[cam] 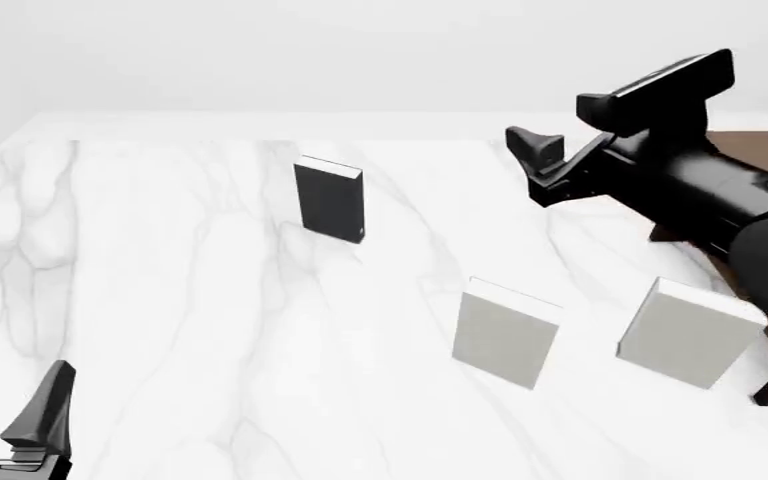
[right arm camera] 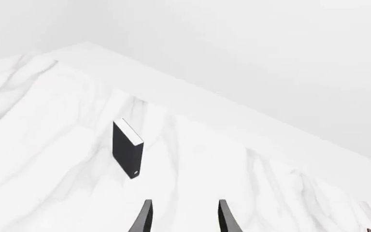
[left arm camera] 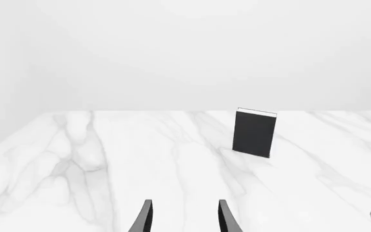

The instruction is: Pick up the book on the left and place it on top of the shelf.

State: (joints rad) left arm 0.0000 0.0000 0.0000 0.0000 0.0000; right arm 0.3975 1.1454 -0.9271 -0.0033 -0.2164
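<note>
The black book [cam: 329,200] stands upright on the marble desk [cam: 197,330], upper centre-left of the front view. The left tool [cam: 8,405], lower left, and the right tool [cam: 560,125], upper right, both gape empty.

A black book [right arm camera: 127,149] with white page edges stands up on the white marble table [right arm camera: 56,159] — well ahead of the right gripper [right arm camera: 182,216], whose two dark fingers [right arm camera: 145,217] are spread apart with nothing between them — under a plain pale wall.
</note>
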